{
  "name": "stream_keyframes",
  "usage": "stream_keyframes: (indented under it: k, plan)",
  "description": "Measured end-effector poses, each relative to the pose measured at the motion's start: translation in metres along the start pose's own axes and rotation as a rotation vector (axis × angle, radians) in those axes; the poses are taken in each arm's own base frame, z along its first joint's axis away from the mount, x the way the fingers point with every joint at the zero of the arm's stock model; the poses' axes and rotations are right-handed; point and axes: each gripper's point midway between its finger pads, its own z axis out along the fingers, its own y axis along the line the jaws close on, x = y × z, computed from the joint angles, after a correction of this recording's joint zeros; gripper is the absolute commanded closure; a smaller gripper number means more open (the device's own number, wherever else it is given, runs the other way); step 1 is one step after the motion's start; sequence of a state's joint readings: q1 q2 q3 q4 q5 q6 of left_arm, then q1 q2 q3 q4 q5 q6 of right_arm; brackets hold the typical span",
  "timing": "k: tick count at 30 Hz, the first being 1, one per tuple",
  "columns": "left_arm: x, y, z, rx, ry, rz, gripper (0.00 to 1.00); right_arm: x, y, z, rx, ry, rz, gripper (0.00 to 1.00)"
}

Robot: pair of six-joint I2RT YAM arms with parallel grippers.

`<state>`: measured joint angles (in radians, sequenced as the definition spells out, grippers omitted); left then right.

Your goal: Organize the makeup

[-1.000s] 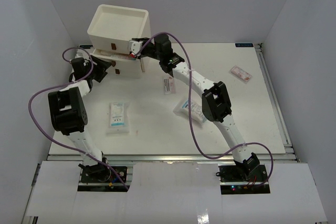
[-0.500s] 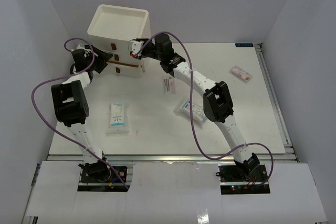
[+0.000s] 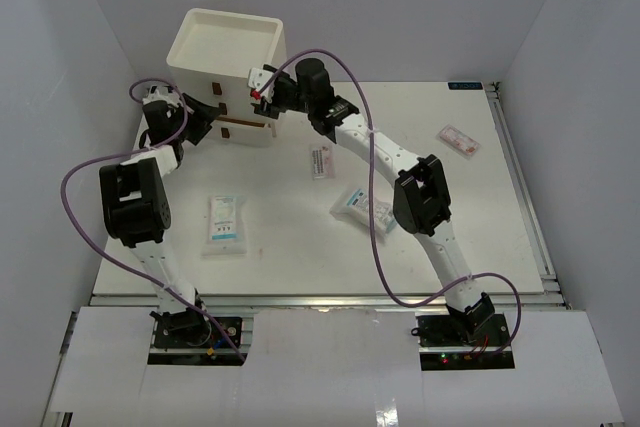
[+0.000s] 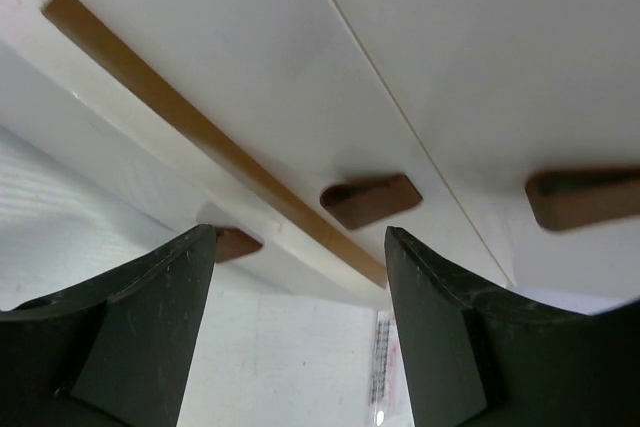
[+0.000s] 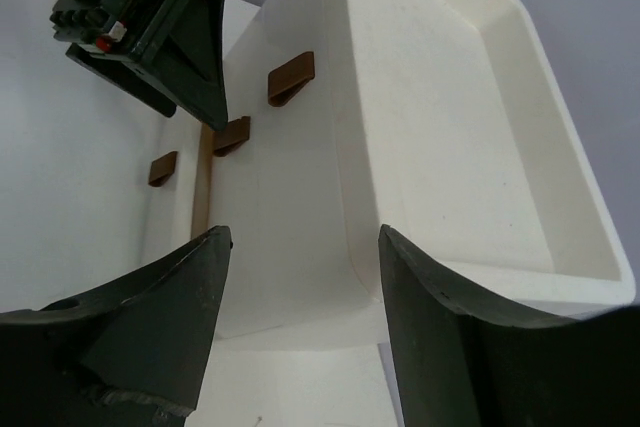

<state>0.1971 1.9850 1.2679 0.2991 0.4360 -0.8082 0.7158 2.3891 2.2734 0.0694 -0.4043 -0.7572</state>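
Note:
Two flat white-blue sachet packs lie on the table, one at the left (image 3: 225, 221) and one in the middle (image 3: 362, 209). A small pink-white packet (image 3: 320, 162) lies in front of the white drawer box (image 3: 225, 47); it also shows in the left wrist view (image 4: 384, 372). Another pink-white packet (image 3: 458, 139) lies at the far right. My left gripper (image 3: 207, 117) (image 4: 300, 247) is open and empty, close to the box's front with its brown handles (image 4: 370, 200). My right gripper (image 3: 258, 92) (image 5: 305, 237) is open and empty at the box's front right corner. No sponges or tubes are in view.
The box's top tray (image 5: 450, 127) holds nothing. A drawer stands a little out, showing a brown edge (image 4: 200, 127). The left gripper (image 5: 165, 37) shows in the right wrist view, close to the right one. Grey walls enclose the table on three sides.
The left gripper has moved up and right against the box front, and the pulled-out drawer has gone back in almost fully. The right gripper has shifted slightly at the box corner.

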Motion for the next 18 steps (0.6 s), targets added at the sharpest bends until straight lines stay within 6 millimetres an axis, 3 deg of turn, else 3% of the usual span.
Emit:
stream_keyframes:
  k: [3, 7, 16, 18]
  plan:
    - [0.010, -0.005, -0.012, 0.028, 0.002, 0.011, 0.18, -0.008, 0.000, -0.008, -0.022, 0.005, 0.068, 0.29]
    - [0.013, -0.010, -0.024, 0.032, 0.003, 0.031, 0.15, -0.030, -0.015, -0.029, -0.027, -0.008, 0.139, 0.28]
    - [0.020, -0.002, -0.022, 0.002, 0.025, -0.015, 0.16, -0.074, -0.059, -0.106, 0.020, -0.013, 0.252, 0.27]
    - [0.025, 0.005, -0.016, -0.011, 0.041, -0.032, 0.24, -0.075, -0.062, -0.124, 0.017, -0.006, 0.287, 0.28]
